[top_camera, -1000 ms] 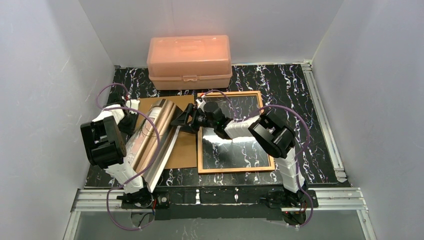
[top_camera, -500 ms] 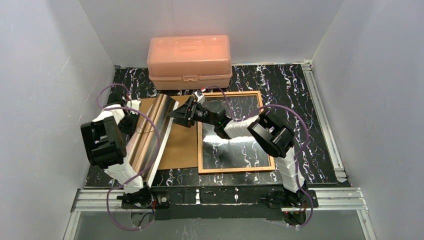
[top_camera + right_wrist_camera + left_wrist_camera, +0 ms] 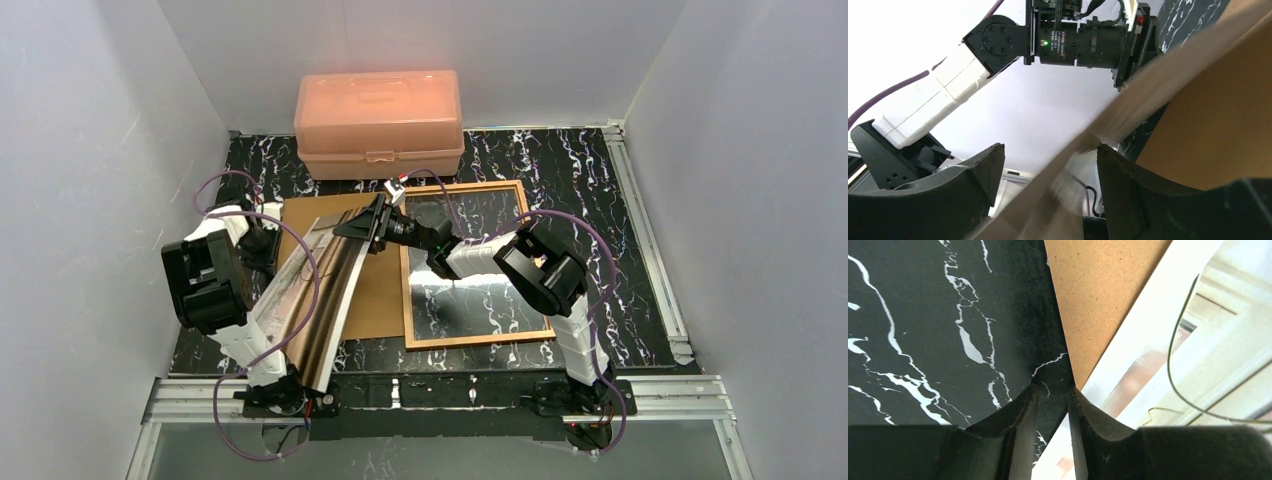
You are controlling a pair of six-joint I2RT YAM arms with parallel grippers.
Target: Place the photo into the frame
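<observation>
The photo (image 3: 300, 300) lies curled and glossy on the left, over the brown backing board (image 3: 375, 290), its near end past the table's front edge and its right edge lifted, white back showing. The frame (image 3: 480, 340), thin orange-brown wood, lies flat to its right with a reflective pane inside. My right gripper (image 3: 355, 228) is open around the photo's far right edge; in the right wrist view that blurred edge (image 3: 1148, 95) crosses between the wide jaws (image 3: 1048, 150). My left gripper (image 3: 268, 243) is at the photo's far left; its fingers (image 3: 1053, 387) stand a narrow gap apart above the photo's white border (image 3: 1158, 355).
A pink translucent plastic box (image 3: 378, 120) stands at the back. The backing board also shows in the left wrist view (image 3: 1098, 290) and the right wrist view (image 3: 1218, 130). White walls close three sides. The left arm (image 3: 1073, 37) is close in front of the right gripper.
The photo has slid toward the near edge and curled more, its right edge lifted. My right gripper has moved left and a little farther back onto that edge. The frame has shifted slightly.
</observation>
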